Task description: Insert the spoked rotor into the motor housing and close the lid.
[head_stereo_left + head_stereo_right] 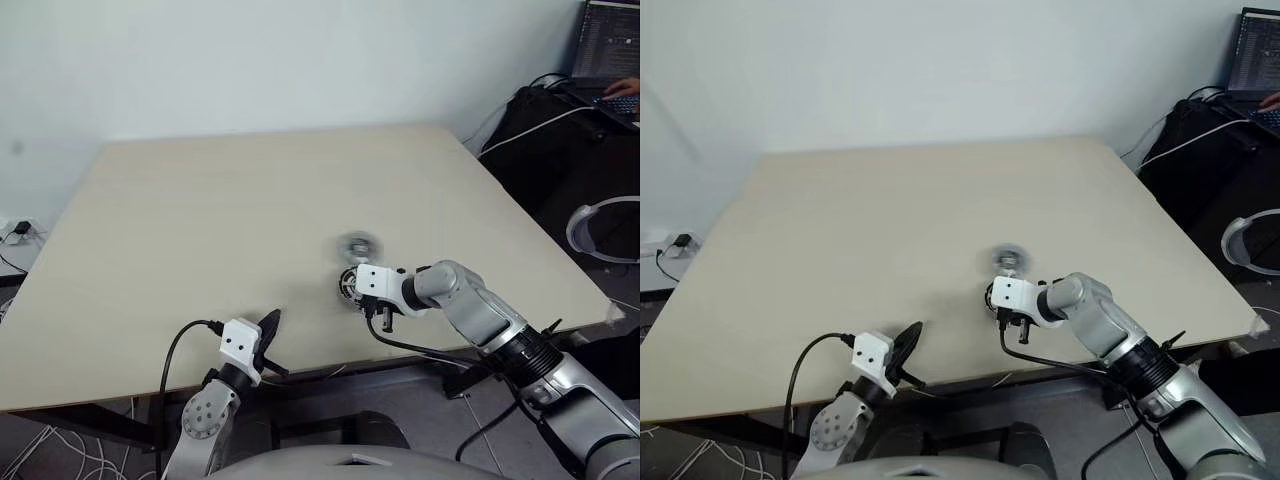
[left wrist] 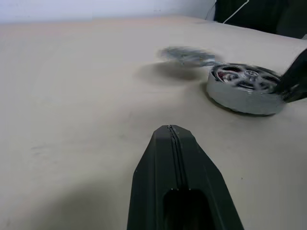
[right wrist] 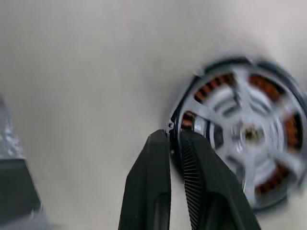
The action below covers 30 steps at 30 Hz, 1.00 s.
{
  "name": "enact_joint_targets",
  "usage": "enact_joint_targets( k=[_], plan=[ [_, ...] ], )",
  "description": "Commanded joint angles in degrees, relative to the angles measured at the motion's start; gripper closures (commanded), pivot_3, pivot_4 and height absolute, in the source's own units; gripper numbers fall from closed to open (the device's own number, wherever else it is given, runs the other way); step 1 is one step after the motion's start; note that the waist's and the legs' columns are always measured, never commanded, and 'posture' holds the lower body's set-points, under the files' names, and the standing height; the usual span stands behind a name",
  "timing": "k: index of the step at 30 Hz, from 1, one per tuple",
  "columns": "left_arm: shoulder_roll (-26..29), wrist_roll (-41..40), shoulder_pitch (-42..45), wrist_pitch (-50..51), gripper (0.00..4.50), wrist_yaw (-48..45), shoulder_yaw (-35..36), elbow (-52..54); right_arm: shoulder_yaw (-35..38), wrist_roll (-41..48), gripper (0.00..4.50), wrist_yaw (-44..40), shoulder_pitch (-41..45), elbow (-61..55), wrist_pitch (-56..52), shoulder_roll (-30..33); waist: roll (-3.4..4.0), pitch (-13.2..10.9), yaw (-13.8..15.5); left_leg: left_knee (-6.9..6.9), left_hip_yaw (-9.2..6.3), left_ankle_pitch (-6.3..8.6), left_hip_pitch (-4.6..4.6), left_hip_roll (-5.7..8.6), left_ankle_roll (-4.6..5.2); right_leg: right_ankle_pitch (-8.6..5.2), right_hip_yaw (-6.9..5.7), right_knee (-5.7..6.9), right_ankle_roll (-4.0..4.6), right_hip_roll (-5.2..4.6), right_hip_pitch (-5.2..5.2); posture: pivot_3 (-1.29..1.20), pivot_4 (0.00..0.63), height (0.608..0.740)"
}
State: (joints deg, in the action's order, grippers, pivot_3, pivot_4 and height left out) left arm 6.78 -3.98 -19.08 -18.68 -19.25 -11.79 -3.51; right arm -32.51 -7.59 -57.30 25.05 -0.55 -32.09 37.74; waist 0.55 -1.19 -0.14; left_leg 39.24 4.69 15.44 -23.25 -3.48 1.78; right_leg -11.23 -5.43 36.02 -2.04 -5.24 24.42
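- Silver spoked rotor (image 3: 242, 132) sits inside the motor housing (image 2: 245, 91), copper windings showing between spokes, just right of centre in the head views.
- Right gripper (image 3: 175, 139), narrowed, pinches the housing's rim, apparently to steady or seat it.
- Grey lid (image 1: 355, 243) lies on the table (image 1: 200, 220) just above it, not yet fitted.
- Left gripper (image 2: 172, 132), closed and empty, waits at lower left.

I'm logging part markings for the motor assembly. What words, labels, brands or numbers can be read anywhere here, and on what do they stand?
None can be read.
Laptop screen: lines of text, too small to read.
Spoked rotor in the motor housing: no marking can be made out.
Lid: blurred, no marking can be made out.
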Motion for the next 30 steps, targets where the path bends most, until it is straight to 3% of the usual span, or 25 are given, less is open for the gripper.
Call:
enact_joint_targets(
  k=[1,8,16,30],
  plan=[
    [-0.13,0.09,0.3,0.99,4.5,0.41,0.02,3.65,1.65,-0.19,4.4,0.35,0.24,-0.22,-0.41,-0.46,0.01,0.0,-0.07,0.01,0.0,0.0,0.0,0.0,0.0,0.01,0.0,0.0,-0.01,0.0,0.0,0.0,0.0,0.74],
    [-0.19,0.19,0.2,2.62,4.5,0.69,-0.33,5.33,3.05,0.85,4.4,0.1,-0.68,-3.3,-3.2,-0.57,0.01,0.0,-0.04,0.01,0.01,0.0,-0.01,0.0,0.0,0.01,0.01,0.0,0.0,0.0,0.02,0.0,0.0,0.74],
    [-0.69,0.8,-0.7,5.4,4.5,1.44,-1.47,9.16,5.82,7.44,4.4,-0.05,-2.17,-12.2,-16.93,-3.53,0.02,0.0,0.21,-0.01,-0.02,0.0,-0.13,0.0,0.0,0.0,0.0,0.0,0.03,0.02,0.14,0.0,0.0,0.74],
    [0.05,0.55,-1.03,9.67,4.5,2.03,-1.74,13.71,11.72,11.74,4.4,16.78,0.11,-7.69,-36.49,-18.43,-0.01,0.02,-0.68,0.01,-0.05,0.0,0.01,-0.03,-0.02,0.07,-0.01,0.06,0.09,0.04,0.04,0.0,0.0,0.74]
  ],
)
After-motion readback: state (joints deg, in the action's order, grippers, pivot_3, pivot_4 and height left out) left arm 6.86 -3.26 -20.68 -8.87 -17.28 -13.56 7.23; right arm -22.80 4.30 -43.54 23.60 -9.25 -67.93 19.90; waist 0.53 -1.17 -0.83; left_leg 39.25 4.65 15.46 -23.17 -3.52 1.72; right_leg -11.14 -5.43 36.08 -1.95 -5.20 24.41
